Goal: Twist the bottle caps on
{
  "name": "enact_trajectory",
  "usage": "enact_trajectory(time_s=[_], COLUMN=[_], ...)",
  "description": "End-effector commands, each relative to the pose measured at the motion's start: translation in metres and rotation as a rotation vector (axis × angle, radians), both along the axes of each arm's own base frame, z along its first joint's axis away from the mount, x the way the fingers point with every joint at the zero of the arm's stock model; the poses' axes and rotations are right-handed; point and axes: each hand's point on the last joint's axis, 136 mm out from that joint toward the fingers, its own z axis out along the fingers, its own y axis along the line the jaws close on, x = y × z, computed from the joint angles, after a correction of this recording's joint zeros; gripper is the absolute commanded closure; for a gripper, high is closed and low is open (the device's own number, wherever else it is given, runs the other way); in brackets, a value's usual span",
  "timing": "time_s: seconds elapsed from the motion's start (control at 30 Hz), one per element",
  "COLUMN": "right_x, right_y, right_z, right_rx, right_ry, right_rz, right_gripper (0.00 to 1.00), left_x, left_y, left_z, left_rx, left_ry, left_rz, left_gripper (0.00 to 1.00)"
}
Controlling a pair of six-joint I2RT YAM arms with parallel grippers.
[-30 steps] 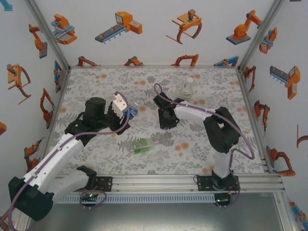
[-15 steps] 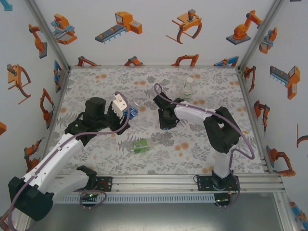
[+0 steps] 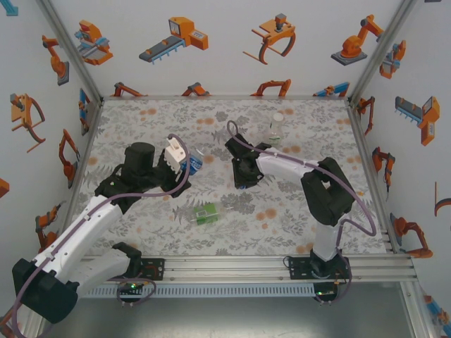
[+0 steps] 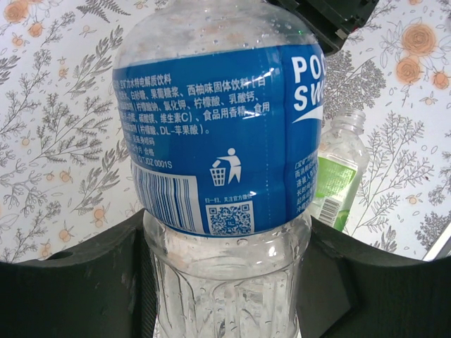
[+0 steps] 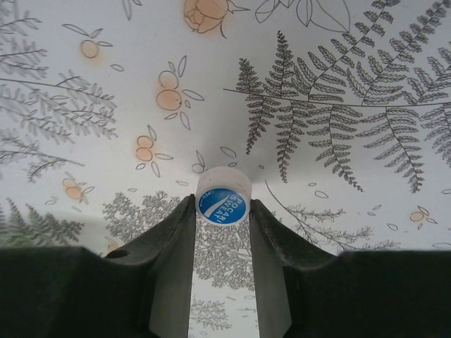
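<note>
Left gripper [image 4: 225, 299] is clamped on the lower body of the blue-labelled bottle [image 4: 218, 134], one finger on each side. The grip is low, probably to leave the neck free for capping; the neck itself is out of the left wrist frame, so whether it is open cannot be told.

Right gripper [image 5: 223, 211] is pinched on a small white cap [image 5: 223, 203] with a blue logo. The cap sits right at the fingertips, touching both, with the logo facing the camera. Held at the tips like this, its rim stays exposed for threading. Whether the cap is lifted off the surface [image 5: 352, 70] or resting on it cannot be told.

Green-labelled bottle [image 4: 340, 179] is beyond the left gripper and to the side of the held bottle, not held by either gripper. Tall bottle [image 3: 275, 129] stands upright, far past the right gripper.

Judgement: the step in hand is bringing the cap to the blue bottle's mouth. The next move needs the cap level and centred over the neck. A tilted start risks cross-threading, or the cap may slip from the tip-only pinch.
</note>
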Motion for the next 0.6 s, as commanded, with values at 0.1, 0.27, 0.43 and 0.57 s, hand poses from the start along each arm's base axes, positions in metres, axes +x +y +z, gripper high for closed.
enact_trajectory(time_s=[0.1,0.27,0.43,0.57], right_x=[-0.007,-0.022,-0.046,-0.071], right_y=[0.012,0.018,0.019,0.019], right_z=[0.057,0.104,0.156,0.201], right_rx=[0.137,0.245,0.329,0.404], right_ry=[-0.122,-0.220,-0.353,-0.479], right_rz=[0.110,0.244,0.421,0.583], right_gripper=[0.74,0.76,0.81,0.83], left_x=[-0.012,-0.031,-0.048,-0.063], left_y=[-0.014,-0.026,-0.033,-0.035], left_z=[0.014,0.028,0.036,0.043], left_rx=[-0.059,-0.150,-0.181,-0.176], left_ry=[0.007,-0.021,-0.034,-0.061], left_rz=[-0.101,-0.221,-0.325,-0.418], left_gripper=[1.00,1.00,1.00,1.00])
